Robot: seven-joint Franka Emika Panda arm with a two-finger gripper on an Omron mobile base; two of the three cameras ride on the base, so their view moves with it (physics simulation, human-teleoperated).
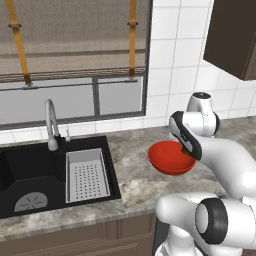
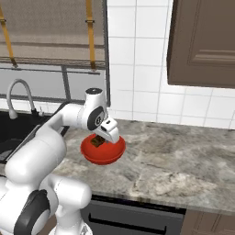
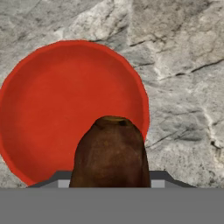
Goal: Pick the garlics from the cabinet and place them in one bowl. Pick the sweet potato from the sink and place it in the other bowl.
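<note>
My gripper (image 2: 98, 140) is shut on the sweet potato (image 3: 111, 153), a brown lump that hangs just above the glossy red bowl (image 1: 167, 161). In the hand view the bowl (image 3: 57, 100) lies straight below the sweet potato, slightly left of it. From the right base view the sweet potato (image 2: 97, 141) sits low over the bowl's (image 2: 103, 155) inside. The dark brown cabinet (image 2: 202, 41) hangs on the wall to the upper right, with its door panel facing me. The black sink (image 1: 30, 170) lies left of the bowl. The garlics and the bowl for them are out of view.
A grey perforated tray (image 1: 87, 175) rests in the sink's right part, with the curved silver faucet (image 1: 50, 122) behind it. The marble counter (image 2: 183, 160) stretches to the right of the red bowl. A window with blinds (image 1: 75, 45) is above the sink.
</note>
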